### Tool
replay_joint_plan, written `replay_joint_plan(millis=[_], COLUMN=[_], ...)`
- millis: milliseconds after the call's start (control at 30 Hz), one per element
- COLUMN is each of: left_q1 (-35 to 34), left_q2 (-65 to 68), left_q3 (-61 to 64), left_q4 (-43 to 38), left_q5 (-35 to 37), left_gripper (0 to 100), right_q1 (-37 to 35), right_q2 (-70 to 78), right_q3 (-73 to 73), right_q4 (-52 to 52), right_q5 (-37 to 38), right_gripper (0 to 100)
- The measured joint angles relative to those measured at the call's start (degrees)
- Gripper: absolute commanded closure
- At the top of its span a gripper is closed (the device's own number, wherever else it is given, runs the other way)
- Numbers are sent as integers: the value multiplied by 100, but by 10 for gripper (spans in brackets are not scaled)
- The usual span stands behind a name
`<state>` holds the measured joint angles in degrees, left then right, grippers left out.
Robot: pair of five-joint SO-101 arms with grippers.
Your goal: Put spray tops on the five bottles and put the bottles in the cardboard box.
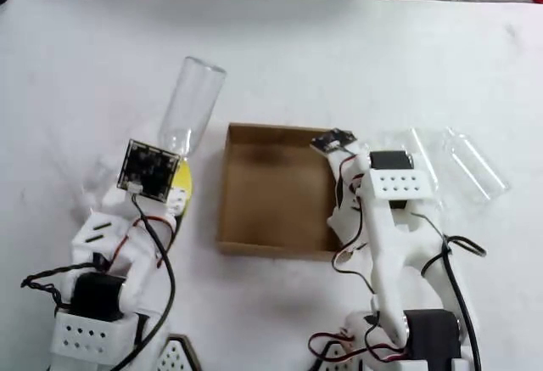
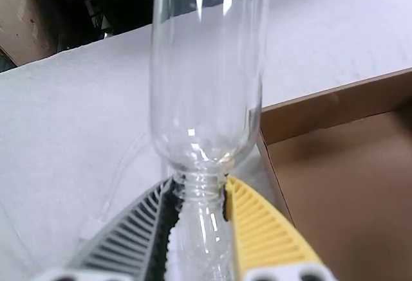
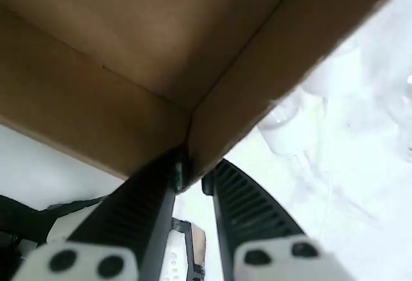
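Nearby, loose bottles [image 1: 475, 167], near cardboard box [image 1: 271, 193]

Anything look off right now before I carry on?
The right gripper pinches the cardboard box at a corner, and the left gripper holds a bottle by its bare neck, no spray top on it.

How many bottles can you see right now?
3. One bottle held by its neck in the left claw, left of the box; two bottles lying on the table right of it. Others may hide behind the arms.
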<state>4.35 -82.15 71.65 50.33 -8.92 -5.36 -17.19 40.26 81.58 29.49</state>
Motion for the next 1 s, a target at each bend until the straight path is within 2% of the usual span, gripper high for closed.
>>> replay_joint_plan(millis=[267,500,767,867,967,1000], left_q1=[0,0,0,0,0,0], left_q2=[0,0,0,0,0,0], left_q3=[0,0,0,0,0,0], left_q4=[0,0,0,0,0,0], left_q5=[0,0,0,0,0,0], left_gripper=[980,980,980,980,980,980], right_q1=[-26,-18,-26,-26,62,167], right_q2=[0,0,0,9,9,9], right_q3=[0,-273,-1231,-1820,-2374,-2541], right_q4=[9,79,308,466,580,589], right_q5=[0,53,62,62,62,62], right_gripper=[796,786,786,816,995,983])
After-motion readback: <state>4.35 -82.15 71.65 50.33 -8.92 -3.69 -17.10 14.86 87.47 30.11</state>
